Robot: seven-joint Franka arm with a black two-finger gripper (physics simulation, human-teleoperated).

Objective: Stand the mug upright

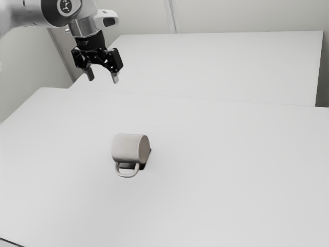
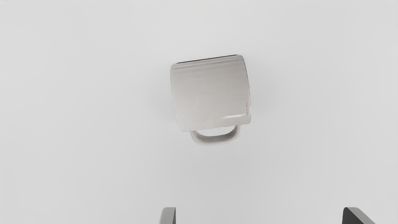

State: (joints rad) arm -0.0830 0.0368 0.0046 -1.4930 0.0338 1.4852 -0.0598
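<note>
Nearest the camera in the exterior view, 1 broad white table [image 1: 231, 180]. Runs from side to side. Beyond it, 1 more pale, flat surface [image 1: 221, 67], with a dark side facing the exterior view's right. Next, a pale arm [image 1: 46, 13]. Reaches in from the exterior view's upper left. At its end, a black gripper [image 1: 103, 78]. Points downward, well apart from the table's mug [image 1: 126, 147], with 2 fingertips [image 2: 168, 217] spread wide.

As for the mug, lies on its side on the table. Turns 1 round end toward the exterior view's right; cannot tell whether mouth or base. Smaller, a curved handle [image 1: 127, 174]. Juts toward the camera in the exterior view, and toward the fingertips' side in the wrist view. Smallest, a dark marking [image 2: 247, 109] near 1 end of the mug, too tiny to read.
</note>
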